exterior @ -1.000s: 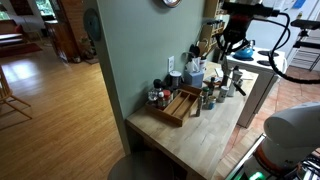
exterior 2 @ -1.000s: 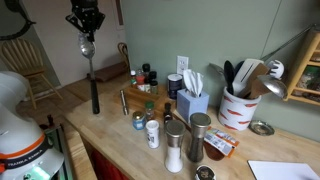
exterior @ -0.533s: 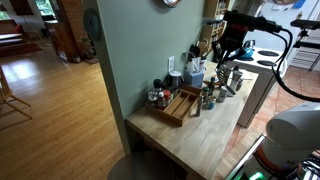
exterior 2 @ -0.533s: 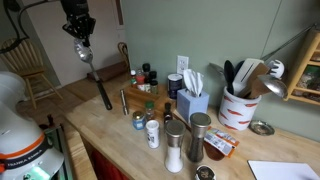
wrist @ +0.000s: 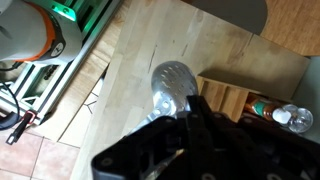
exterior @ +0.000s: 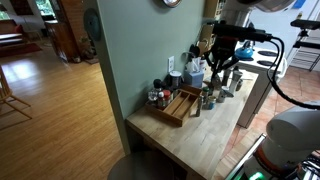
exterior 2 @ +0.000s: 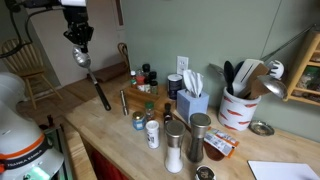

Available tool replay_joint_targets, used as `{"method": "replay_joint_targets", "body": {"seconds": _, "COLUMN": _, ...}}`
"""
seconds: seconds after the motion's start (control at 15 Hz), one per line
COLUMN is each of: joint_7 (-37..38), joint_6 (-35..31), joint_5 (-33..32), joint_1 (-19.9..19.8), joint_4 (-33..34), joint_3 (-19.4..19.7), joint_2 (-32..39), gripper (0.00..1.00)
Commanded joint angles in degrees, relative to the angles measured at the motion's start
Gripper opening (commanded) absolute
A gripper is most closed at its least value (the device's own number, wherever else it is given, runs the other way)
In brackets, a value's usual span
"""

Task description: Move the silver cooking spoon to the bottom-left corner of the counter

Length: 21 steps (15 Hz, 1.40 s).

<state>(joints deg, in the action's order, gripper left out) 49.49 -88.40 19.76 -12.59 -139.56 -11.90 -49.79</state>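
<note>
Your gripper (exterior 2: 80, 42) is clamped shut on the silver cooking spoon (exterior 2: 98, 88), which hangs tilted in the air above the counter (exterior 2: 108, 138).

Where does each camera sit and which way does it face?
An exterior view: off the counter's end, looking along it past the green wall; arm, gripper and white base.
An exterior view: in front of the counter, facing the wall; gripper holding the silver cooking spoon, base too.
Wrist view: looks down on the spoon's bowl and counter; jaws at bottom.
Shared: all three show the counter and wooden tray.
</note>
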Motion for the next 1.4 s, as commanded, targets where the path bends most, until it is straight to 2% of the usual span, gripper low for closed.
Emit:
{"method": "replay_joint_targets", "body": {"seconds": 0.0, "joint_7": 2.41, "joint_6": -3.01, "joint_5": -3.05, "joint_1": 2.89, "joint_4": -3.97, "joint_3": -5.36, "joint_2": -1.49, "gripper": 0.01}}
{"method": "replay_joint_targets", "body": {"seconds": 0.27, "joint_7": 3.73, "joint_6": -7.86, "joint_5": -3.88, "joint_1": 6.16, "joint_4": -7.3, "joint_3": -9.95, "joint_2": -0.49, "gripper": 0.01}}
{"method": "replay_joint_targets", "body": {"seconds": 0.53, "joint_7": 3.78, "joint_6": -14.29, "joint_5": -2.63, "joint_1": 9.85, "joint_4": -10.59, "joint_3": -12.58, "joint_2": 1.88, "gripper": 0.01}}
{"method": "replay_joint_targets", "body": {"seconds": 0.8, "joint_7": 3.63, "joint_6": -17.99, "joint_5": -0.95, "joint_1": 13.91, "joint_4": -12.85, "joint_3": -12.8, "joint_2": 5.33, "gripper": 0.01}}
{"method": "replay_joint_targets", "body": {"seconds": 0.87, "joint_7": 3.94, "joint_6": -16.2, "joint_5": -3.25, "joint_1": 13.38, "joint_4": -11.54, "joint_3": -11.52, "joint_2": 3.97, "gripper": 0.03}}
{"method": "replay_joint_targets", "body": {"seconds": 1.33, "joint_7": 4.27, "joint_6": -17.53, "joint_5": -2.67, "joint_1": 15.34, "joint_4": -12.16, "joint_3": -12.06, "joint_2": 7.07, "gripper": 0.01}}
